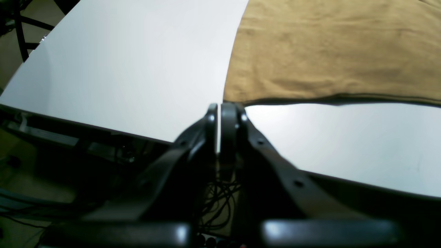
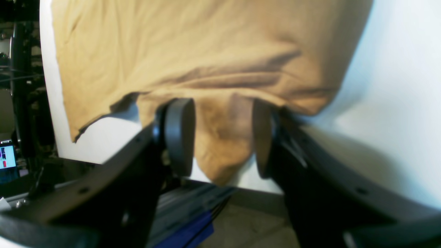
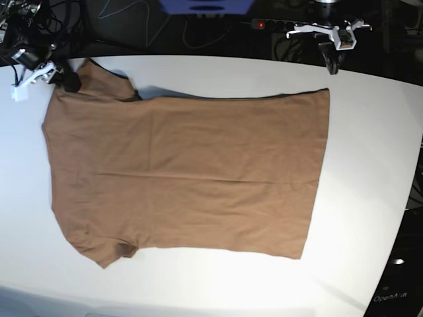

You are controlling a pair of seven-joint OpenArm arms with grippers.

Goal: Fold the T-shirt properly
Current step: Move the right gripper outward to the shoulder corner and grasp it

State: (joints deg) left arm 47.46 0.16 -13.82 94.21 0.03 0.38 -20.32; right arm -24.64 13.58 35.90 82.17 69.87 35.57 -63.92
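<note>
The plain tan-brown cotton T-shirt (image 3: 185, 172) lies spread flat on the white table (image 3: 370, 165). The right gripper (image 2: 220, 137) hovers above its sleeve, jaws apart; the left gripper (image 1: 219, 113) is pressed together beside the hem corner.

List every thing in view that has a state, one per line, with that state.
T-shirt: spread flat on the table, unfolded, one sleeve tip beneath the right gripper's fingers.
Left gripper: shut, empty, just off the shirt's hem corner.
Right gripper: jaws apart above the sleeve tip; nothing gripped.
Table: white, carrying the shirt.
</note>
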